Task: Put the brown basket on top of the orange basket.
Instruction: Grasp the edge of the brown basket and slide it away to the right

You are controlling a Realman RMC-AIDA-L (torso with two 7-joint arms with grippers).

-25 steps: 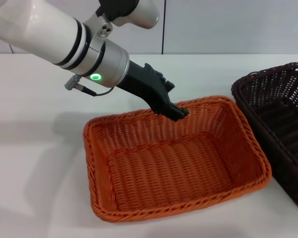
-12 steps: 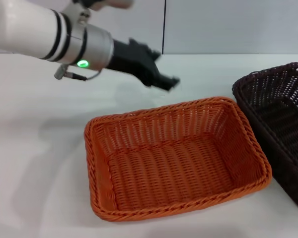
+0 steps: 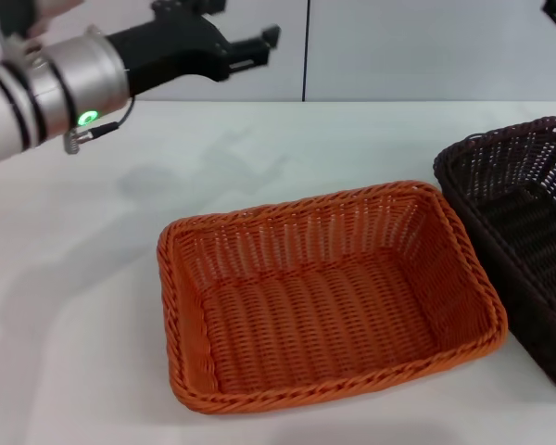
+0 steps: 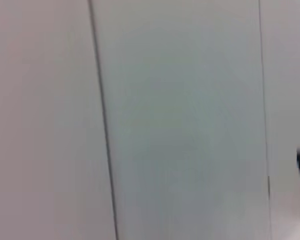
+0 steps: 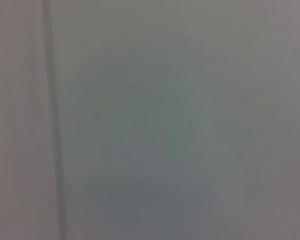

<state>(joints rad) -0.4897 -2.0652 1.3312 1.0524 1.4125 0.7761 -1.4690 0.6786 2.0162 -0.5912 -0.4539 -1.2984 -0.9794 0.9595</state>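
Orange basket sits open mid-table with the brown basket touching its right side, not yet stacked, while the empty left hand hangs raised, fingers apart, clear of both

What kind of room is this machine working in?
Probably a lab or test room: a bare white table against plain grey wall panels, with only an orange basket and a brown basket set out.
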